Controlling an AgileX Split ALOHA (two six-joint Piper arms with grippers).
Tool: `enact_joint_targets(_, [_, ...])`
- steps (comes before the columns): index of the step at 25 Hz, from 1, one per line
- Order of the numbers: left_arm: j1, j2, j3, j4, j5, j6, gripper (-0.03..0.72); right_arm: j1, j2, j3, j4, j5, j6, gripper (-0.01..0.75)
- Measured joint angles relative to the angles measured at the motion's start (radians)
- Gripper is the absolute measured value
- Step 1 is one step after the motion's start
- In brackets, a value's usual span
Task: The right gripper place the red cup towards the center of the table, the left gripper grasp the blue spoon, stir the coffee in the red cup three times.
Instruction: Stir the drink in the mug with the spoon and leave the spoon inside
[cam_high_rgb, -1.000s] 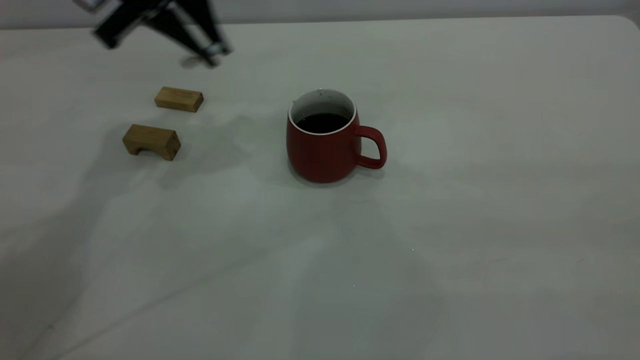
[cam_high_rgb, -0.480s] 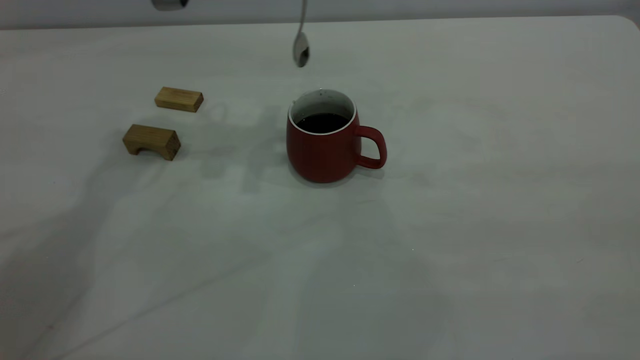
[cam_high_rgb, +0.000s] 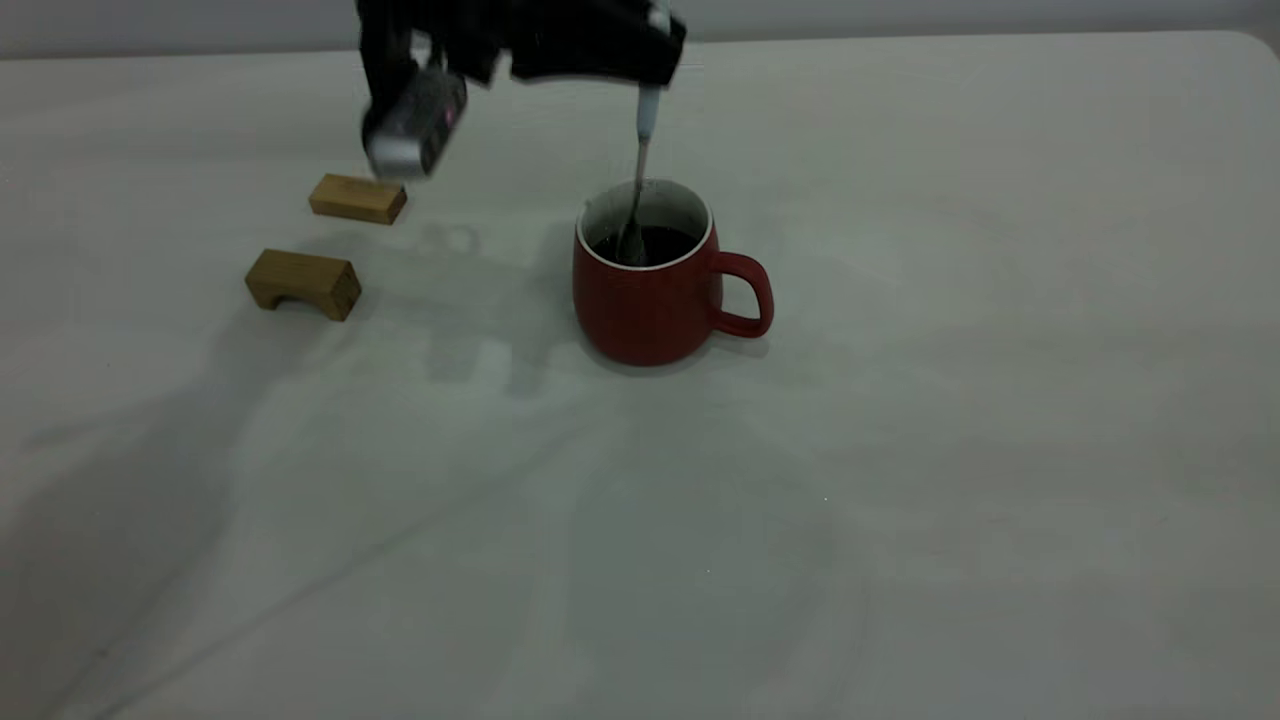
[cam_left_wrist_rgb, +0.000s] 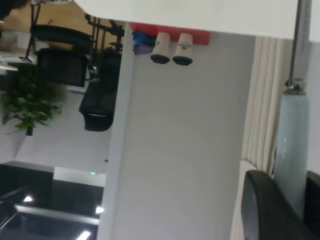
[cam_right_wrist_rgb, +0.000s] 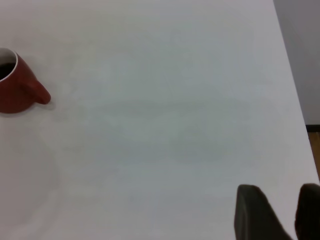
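Note:
The red cup (cam_high_rgb: 645, 300) stands upright near the middle of the table (cam_high_rgb: 950, 480), handle to the right, with dark coffee (cam_high_rgb: 662, 243) inside. My left gripper (cam_high_rgb: 655, 55) hangs above the cup, shut on the pale handle of the blue spoon (cam_high_rgb: 647, 115). The spoon hangs upright, its grey neck running down and its bowl dipped in the coffee. In the left wrist view the blue spoon (cam_left_wrist_rgb: 292, 145) sits between the black fingers (cam_left_wrist_rgb: 262, 210). My right gripper (cam_right_wrist_rgb: 280, 200) hovers partly open and empty near the table's edge, far from the red cup (cam_right_wrist_rgb: 15, 92).
Two tan wooden blocks (cam_high_rgb: 357, 198) (cam_high_rgb: 303, 283) lie left of the cup, under the left arm's silver module (cam_high_rgb: 410, 135). The table edge (cam_right_wrist_rgb: 295, 100) runs close to the right gripper.
The left gripper carried the spoon from above the blocks to over the cup, then came down until the bowl entered the coffee. The cup has not moved.

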Motion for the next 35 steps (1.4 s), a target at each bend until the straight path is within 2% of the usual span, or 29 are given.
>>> enact_joint_targets(10, [0.0, 0.131, -0.001, -0.228, -0.033, 0.343, 0.163, 0.0, 0.0, 0.0, 0.0, 0.0, 0.0, 0.238])
enact_joint_targets(14, [-0.007, 0.142, -0.007, -0.247, 0.026, 0.262, 0.163, 0.0, 0.0, 0.0, 0.0, 0.0, 0.0, 0.238])
enact_joint_targets(18, [-0.011, 0.142, -0.022, -0.136, 0.031, 0.147, 0.163, 0.0, 0.0, 0.0, 0.0, 0.0, 0.0, 0.238])
enact_joint_targets(22, [-0.011, 0.142, -0.067, -0.049, -0.011, 0.188, 0.163, 0.0, 0.0, 0.0, 0.0, 0.0, -0.001, 0.238])
enact_joint_targets(27, [-0.011, 0.143, -0.094, -0.064, -0.05, 0.331, 0.163, 0.0, 0.0, 0.0, 0.0, 0.0, -0.001, 0.238])
enact_joint_targets(32, [-0.011, 0.145, -0.095, -0.099, 0.036, 0.258, 0.163, 0.0, 0.0, 0.0, 0.0, 0.0, -0.001, 0.238])
enact_joint_targets(35, [-0.011, 0.145, -0.095, -0.067, 0.043, 0.176, 0.163, 0.0, 0.0, 0.0, 0.0, 0.0, 0.0, 0.238])
